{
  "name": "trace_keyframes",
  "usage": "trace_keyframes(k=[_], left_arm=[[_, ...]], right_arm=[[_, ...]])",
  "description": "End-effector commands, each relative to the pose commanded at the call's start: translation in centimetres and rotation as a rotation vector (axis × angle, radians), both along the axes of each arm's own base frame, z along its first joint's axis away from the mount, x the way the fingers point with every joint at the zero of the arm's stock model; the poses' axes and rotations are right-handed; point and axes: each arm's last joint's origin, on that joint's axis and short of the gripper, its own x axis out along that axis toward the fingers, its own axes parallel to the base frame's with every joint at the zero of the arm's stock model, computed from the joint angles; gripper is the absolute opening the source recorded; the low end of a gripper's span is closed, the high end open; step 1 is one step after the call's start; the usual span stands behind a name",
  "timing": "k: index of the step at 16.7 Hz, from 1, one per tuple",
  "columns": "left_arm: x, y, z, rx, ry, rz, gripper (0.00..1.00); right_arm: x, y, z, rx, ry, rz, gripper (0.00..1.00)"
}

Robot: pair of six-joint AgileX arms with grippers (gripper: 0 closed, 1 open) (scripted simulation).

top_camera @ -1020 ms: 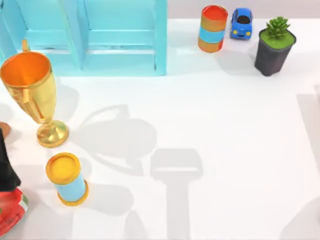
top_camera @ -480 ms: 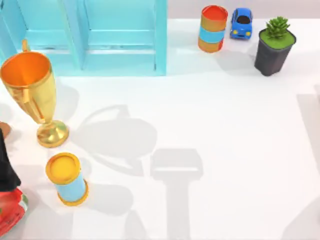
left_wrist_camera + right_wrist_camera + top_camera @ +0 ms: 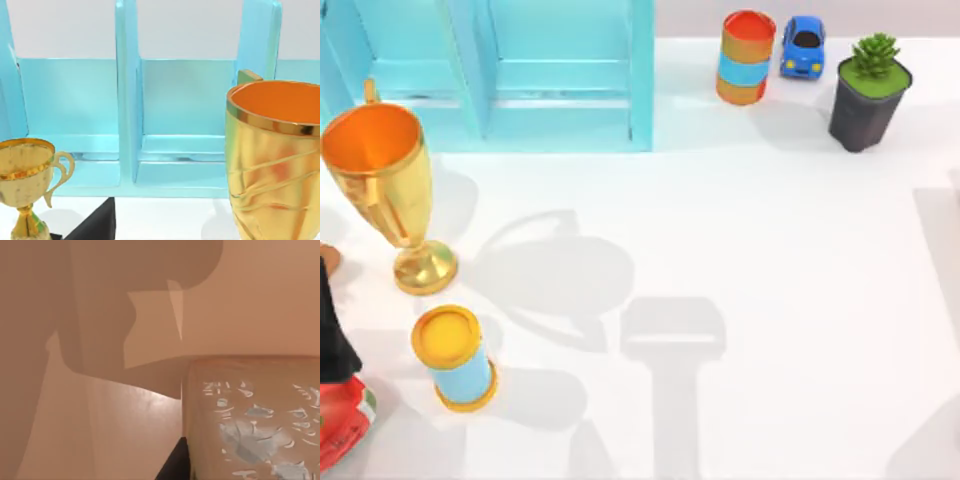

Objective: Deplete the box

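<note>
Your grippers' state: cannot tell. Glossy gold trophy (image 3: pixel 382 190) stands at the table (image 3: pixel 770 300) left edge, before the smooth cyan shelf unit (image 3: pixel 500 75). Right wrist view: tan box wall (image 3: pixel 260 295), pale patterned block (image 3: pixel 255 420) inside. Centre lies open.

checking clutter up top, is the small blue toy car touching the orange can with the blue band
Apart. In the top view a strip of white table shows between the blue toy car and the orange can with the blue band.
</note>
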Motion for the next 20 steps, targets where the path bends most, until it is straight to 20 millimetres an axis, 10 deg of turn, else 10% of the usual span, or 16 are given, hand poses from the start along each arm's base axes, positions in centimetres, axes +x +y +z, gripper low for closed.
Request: trace_keyframes(k=[11, 20], left_arm=[[0.0, 0.0, 0.0, 0.0, 0.0, 0.0, 1.0], [0.0, 0.0, 0.0, 0.0, 0.0, 0.0, 1.0]], right_arm=[[0.1, -0.1, 0.4, -0.002, -0.002, -0.003, 0.0], [0.4, -0.3, 10.8, 0.009, 0.014, -0.002, 0.0]])
